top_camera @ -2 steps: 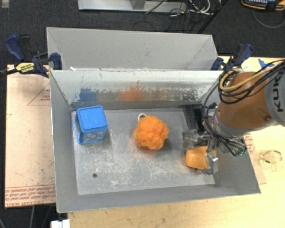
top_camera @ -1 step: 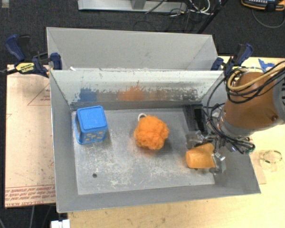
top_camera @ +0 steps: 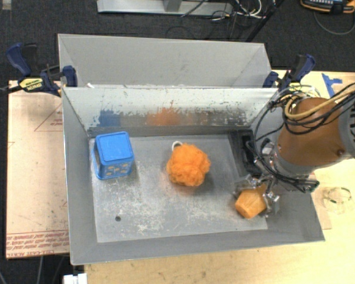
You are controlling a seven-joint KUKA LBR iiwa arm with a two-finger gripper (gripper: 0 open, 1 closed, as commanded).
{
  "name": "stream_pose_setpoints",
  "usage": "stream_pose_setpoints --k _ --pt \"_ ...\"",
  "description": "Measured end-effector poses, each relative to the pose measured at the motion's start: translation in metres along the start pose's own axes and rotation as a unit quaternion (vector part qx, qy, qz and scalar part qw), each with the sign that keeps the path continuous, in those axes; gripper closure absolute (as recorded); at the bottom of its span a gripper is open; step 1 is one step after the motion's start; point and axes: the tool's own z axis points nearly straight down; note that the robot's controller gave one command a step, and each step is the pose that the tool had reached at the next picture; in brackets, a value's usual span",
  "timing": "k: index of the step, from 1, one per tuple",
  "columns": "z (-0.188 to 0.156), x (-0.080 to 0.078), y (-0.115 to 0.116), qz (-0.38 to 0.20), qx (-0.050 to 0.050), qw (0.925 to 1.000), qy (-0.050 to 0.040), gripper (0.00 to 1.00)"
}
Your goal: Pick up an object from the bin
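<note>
Right of the orange mesh pouf, the pincer hung at the upper right edge of a small orange-tan block; whether it was apart or clamped could not be told. Gripped so near a corner, the block might have twisted free on lifting.

Arm in from view R, tool low

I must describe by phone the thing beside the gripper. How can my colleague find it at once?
Look in the grey metal bin, at its lower right corner in the view, where the gripper is. A small orange-tan block lies right there. It is angular and the smallest thing, unlike the fluffy orange mesh pouf in the middle and the blue cube at the left.
</note>
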Motion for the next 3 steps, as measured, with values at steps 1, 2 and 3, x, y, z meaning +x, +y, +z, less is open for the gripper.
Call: stream_pose_setpoints --k 1,2,3 --pt "0.0000 0.0000 0.0000 0.000 0.000 1.0000 0.0000 0.00" --pt "-0.0009 -0.0005 -0.0012 -0.001 0.002 1.0000 -0.0011 1.00" --pt "-0.0009 -0.0005 -0.0012 -0.001 0.002 1.0000 -0.0010 1.00"
